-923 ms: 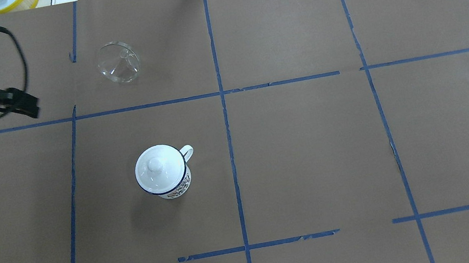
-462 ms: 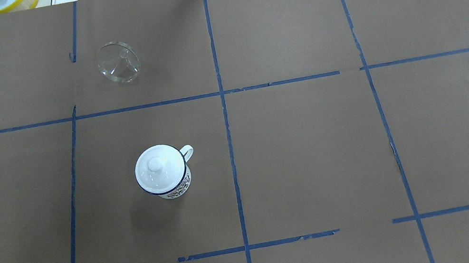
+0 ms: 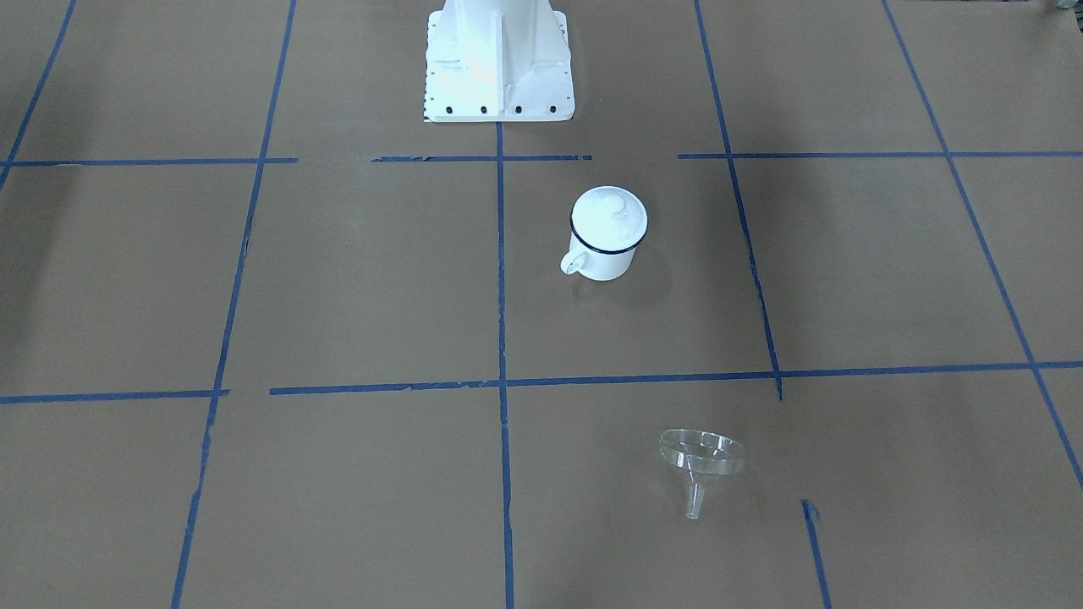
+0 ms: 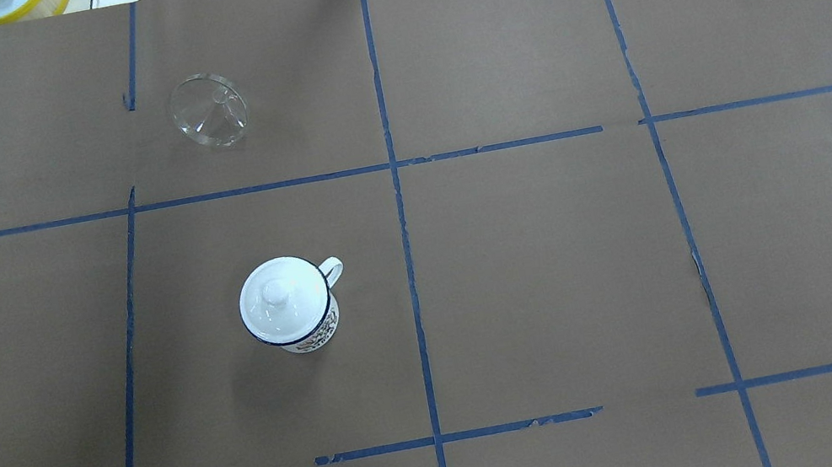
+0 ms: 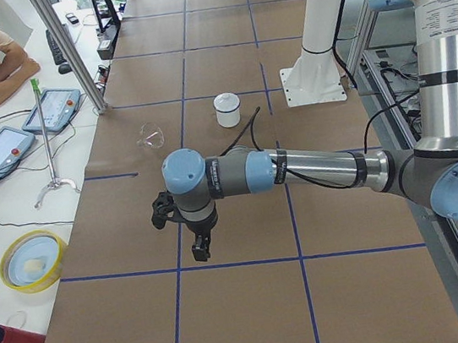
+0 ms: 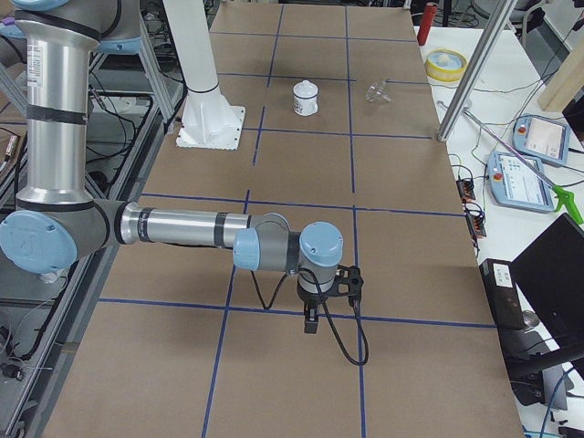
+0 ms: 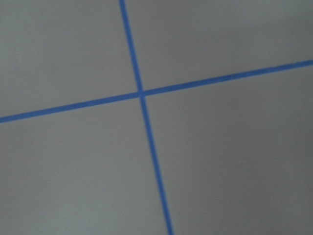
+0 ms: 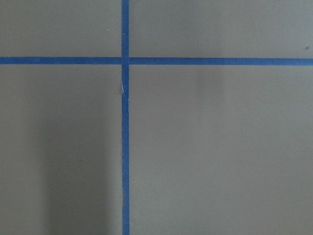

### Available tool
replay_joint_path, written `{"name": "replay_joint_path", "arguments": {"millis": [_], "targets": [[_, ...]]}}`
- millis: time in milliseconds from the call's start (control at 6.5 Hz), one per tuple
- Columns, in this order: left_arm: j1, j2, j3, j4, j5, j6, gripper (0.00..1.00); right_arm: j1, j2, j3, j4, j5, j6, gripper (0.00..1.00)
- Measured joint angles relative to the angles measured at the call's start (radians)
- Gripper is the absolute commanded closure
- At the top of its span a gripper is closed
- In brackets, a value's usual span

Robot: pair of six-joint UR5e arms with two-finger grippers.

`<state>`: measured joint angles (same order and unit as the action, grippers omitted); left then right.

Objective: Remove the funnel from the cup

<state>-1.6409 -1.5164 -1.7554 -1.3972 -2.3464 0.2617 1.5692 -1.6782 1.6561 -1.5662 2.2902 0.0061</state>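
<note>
Looks done, as a judgement: funnel (image 4: 211,121) lying on its side on the paper (image 4: 562,285), well apart from cup (image 4: 291,311), which carries a lid (image 4: 280,296).

From left gripper (image 5: 199,248), funnel well off, farther along the paper and out away from the base (image 3: 497,59). Cup farther again, nearer the base. From right gripper (image 6: 312,321), both far off toward the opposite end.

Both grippers pointing down over bare paper and blue tape (image 4: 409,269), with nothing else in either wrist view. Cannot tell how wide either stands, being caught only in the side views. Not gripping funnel, at any rate, since that rests on the paper.

Best to hold off. No reaching back toward funnel, which is likely to roll on its rim at a nudge. For any further parking, lift first and swing away from funnel and cup. Leave lid alone.
</note>
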Motion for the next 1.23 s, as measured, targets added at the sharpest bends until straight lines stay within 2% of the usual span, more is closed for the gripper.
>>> {"name": "replay_joint_path", "arguments": {"millis": [308, 615, 1231], "targets": [[-0.039, 0.022, 0.013, -0.005, 0.018, 0.024, 0.0, 0.0, 0.0, 0.001, 0.0, 0.0, 0.0, 0.0], [-0.041, 0.023, 0.002, -0.01, 0.086, 0.026, 0.0, 0.0, 0.0, 0.0, 0.0, 0.0, 0.0, 0.0], [-0.042, 0.026, -0.006, -0.011, 0.089, 0.032, 0.0, 0.0, 0.001, 0.0, 0.0, 0.0, 0.0, 0.0]]}}
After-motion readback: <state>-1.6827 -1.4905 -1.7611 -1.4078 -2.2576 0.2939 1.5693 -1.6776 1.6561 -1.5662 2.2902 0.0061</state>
